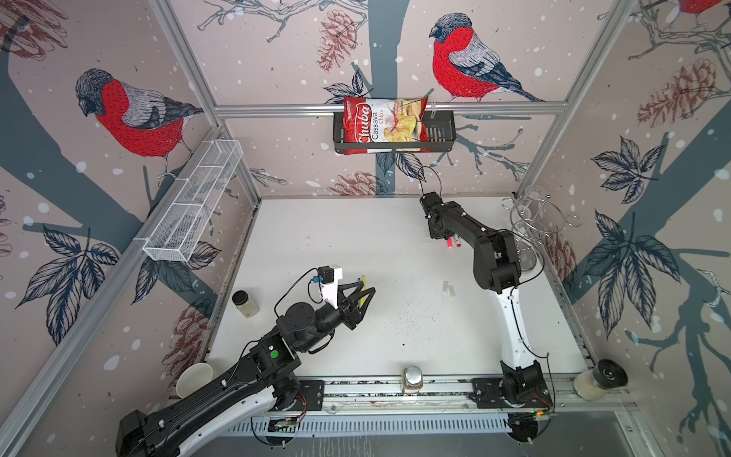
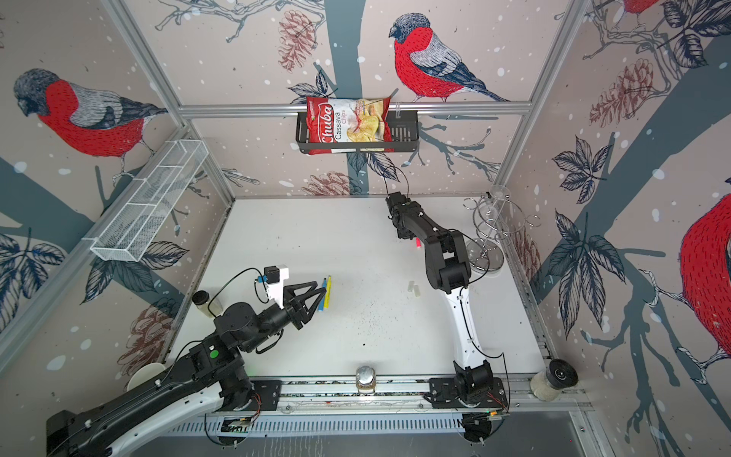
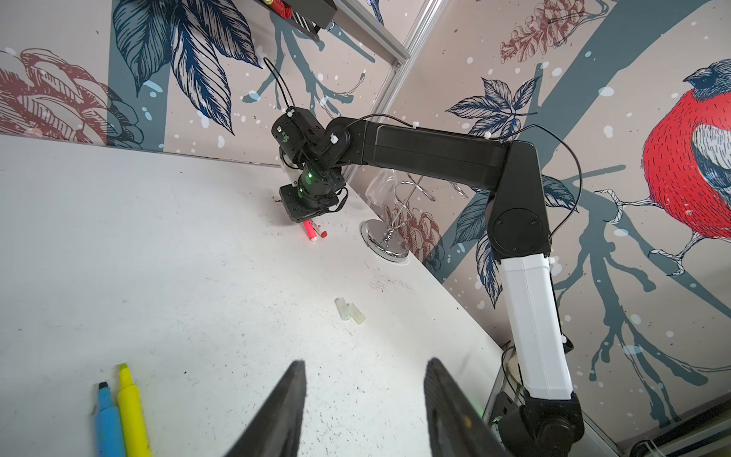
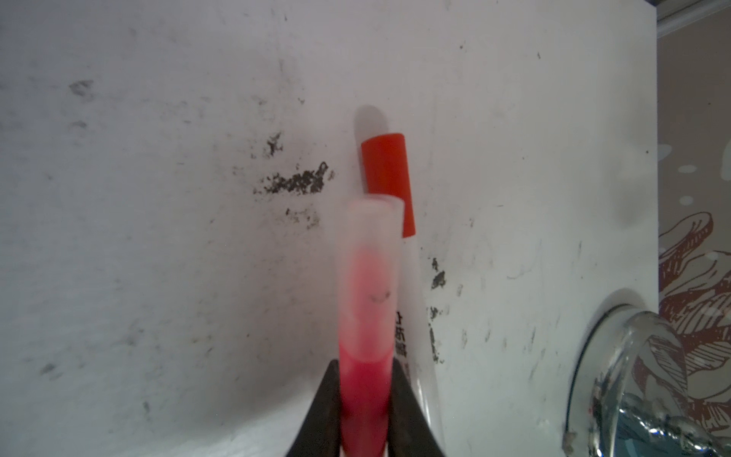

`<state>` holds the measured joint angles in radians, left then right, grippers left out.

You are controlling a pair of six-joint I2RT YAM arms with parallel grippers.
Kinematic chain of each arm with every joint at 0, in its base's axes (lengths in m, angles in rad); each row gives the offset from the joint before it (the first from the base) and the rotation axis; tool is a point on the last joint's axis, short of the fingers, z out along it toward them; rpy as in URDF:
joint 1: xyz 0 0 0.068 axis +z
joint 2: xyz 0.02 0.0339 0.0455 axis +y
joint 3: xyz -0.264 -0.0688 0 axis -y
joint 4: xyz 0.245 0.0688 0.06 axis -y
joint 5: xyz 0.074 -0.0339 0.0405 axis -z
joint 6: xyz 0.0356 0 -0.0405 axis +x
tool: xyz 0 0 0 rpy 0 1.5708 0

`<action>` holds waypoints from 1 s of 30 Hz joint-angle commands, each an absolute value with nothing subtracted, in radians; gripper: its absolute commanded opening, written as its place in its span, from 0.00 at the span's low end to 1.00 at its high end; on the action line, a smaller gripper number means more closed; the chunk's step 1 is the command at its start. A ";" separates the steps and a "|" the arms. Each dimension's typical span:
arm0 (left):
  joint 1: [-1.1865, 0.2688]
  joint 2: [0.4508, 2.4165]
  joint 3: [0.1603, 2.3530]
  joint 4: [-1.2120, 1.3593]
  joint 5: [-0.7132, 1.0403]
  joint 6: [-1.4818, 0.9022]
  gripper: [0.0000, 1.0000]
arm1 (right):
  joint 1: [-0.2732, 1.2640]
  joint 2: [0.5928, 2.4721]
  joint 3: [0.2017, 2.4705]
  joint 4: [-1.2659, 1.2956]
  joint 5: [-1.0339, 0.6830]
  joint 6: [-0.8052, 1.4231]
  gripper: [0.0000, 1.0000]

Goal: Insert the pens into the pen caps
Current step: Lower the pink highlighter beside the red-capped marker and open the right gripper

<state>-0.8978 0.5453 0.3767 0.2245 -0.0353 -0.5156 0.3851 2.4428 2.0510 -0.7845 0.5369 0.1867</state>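
My right gripper (image 4: 366,366) is shut on the pink-red pen (image 4: 366,316), low over the back right of the table. A translucent pen cap (image 4: 372,237) sits over that pen's front end. Right beside it lies the white pen (image 4: 411,300) with black print, wearing the red cap (image 4: 387,174). In a top view both show under the right wrist, the pink-red pen (image 1: 450,242) and the red cap (image 1: 458,244). Two translucent caps (image 1: 448,288) lie loose mid-right. My left gripper (image 3: 364,362) is open and empty above the blue pen (image 2: 322,296) and the yellow pen (image 2: 328,292).
A chrome glass rack (image 1: 528,225) with a glass stands close right of the right wrist. A spice jar (image 1: 245,304) stands at the left edge, another jar (image 1: 412,379) on the front rail, a paper cup (image 1: 194,379) front left, a black-lidded jar (image 1: 601,379) front right.
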 commanded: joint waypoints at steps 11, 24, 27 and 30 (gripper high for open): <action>-0.897 0.542 0.381 0.229 -0.040 -0.504 0.49 | 0.401 2.446 2.066 -0.809 0.594 0.184 0.34; -0.896 0.525 0.377 0.211 -0.049 -0.507 0.49 | 0.442 2.329 1.987 -0.771 0.534 0.199 0.35; -0.897 0.522 0.377 0.203 -0.054 -0.507 0.50 | 0.440 2.288 1.949 -0.747 0.516 0.203 0.35; -0.897 0.518 0.377 0.198 -0.058 -0.508 0.49 | 0.436 2.264 1.923 -0.739 0.503 0.208 0.35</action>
